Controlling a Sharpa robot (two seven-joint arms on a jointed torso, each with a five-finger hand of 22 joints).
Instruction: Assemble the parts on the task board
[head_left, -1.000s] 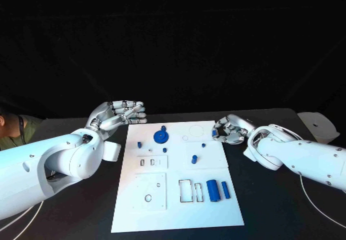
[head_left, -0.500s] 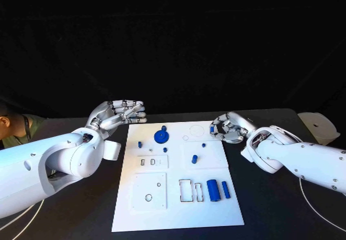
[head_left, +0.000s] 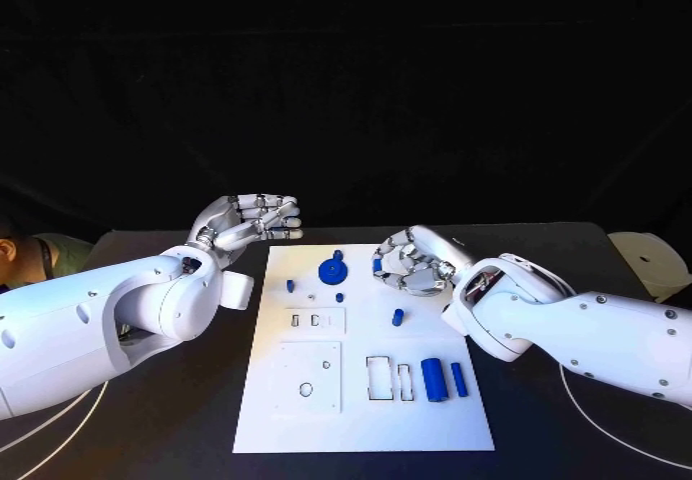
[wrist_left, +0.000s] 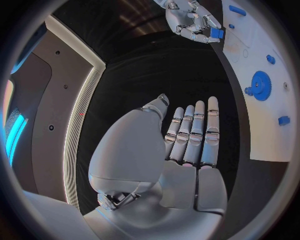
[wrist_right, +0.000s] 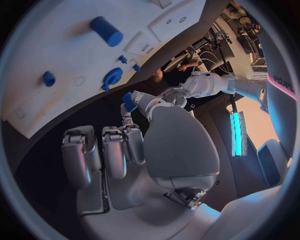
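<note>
- The right hand (head_left: 411, 268) pinches a small blue part (head_left: 378, 266) above the task board (head_left: 361, 420), beside the blue gear (head_left: 332, 270).
- The left hand (head_left: 245, 222) is released, off the board's far left corner.

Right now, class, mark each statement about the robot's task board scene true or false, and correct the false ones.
1. The right hand pinches a small blue part. True.
2. The left hand grips a blue cylinder. False: it holds nothing, and its fingers are stretched out beside the board's far left corner.
3. Two blue cylinders lie side by side near the right edge of the task board. True.
4. The blue gear lies on the black table, off the board. False: it sits on the board's far part, near the right hand.
</note>
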